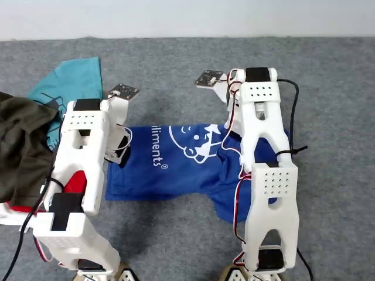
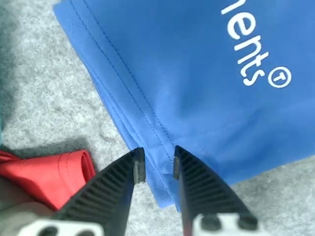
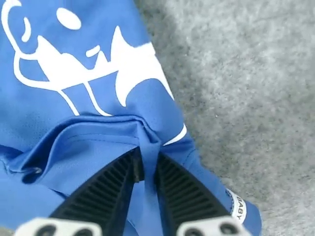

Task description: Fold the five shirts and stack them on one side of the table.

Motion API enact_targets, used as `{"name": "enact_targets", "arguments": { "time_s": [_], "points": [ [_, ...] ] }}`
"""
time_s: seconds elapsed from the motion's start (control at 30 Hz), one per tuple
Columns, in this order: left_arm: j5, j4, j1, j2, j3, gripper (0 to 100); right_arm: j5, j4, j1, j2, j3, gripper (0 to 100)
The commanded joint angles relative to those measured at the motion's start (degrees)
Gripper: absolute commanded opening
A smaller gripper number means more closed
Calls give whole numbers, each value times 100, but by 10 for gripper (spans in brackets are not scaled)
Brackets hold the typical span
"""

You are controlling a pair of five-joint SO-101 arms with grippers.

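So the blue shirt [image 1: 176, 170] is lying flat on the grey table [image 1: 328, 88], right between the two arms. Its long axis is running side to side across the table. The hem end is pointing toward the left arm and the collar end toward the right arm. One sleeve [image 1: 225, 205] is sticking out toward the arm bases, next to the right arm. The white lettering is sitting nearer the hem, and the white cartoon drawing is sitting nearer the collar.

The left gripper [image 2: 157, 164] is hanging right at the hem's edge near a corner. Its jaws are parted a little and straddling the stitched edge, not really clamping anything as far as I can tell. The right gripper [image 3: 146, 167] is pinching a bunched-up ridge of blue fabric at the collar end, with its jaws squeezed nearly together on it.

Over on the left side, a teal shirt [image 1: 76, 82] is lying at the far edge. A dark shirt [image 1: 20, 146] is slumping partly over it, and a red shirt [image 2: 49, 172] is peeking out beside the left arm, just beside the blue hem.
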Motion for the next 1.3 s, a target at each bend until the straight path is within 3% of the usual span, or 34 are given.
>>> {"name": "enact_targets", "arguments": {
  "time_s": [0.0, 0.17, 0.37, 0.63, 0.83, 1.0, 1.27],
  "points": [
    [18, -26, 9, -44, 4, 111, -290, 242, -22, -453, -185, 25],
    [18, -18, 9, -44, 4, 111, -440, 242, -13, -549, -185, 154],
    [18, -26, 9, -44, 4, 111, -440, 233, -40, -576, -176, 9],
    [18, -44, 9, -44, 13, 111, -413, 180, -119, -215, -211, 125],
    [18, -44, 9, -44, 13, 111, -413, 22, -92, 48, -211, 124],
    [18, -44, 9, -44, 13, 111, -290, 31, -92, 215, -211, 4],
    [18, -35, 9, -44, 13, 111, -281, 233, -84, -259, -211, 10]
  ]
}}
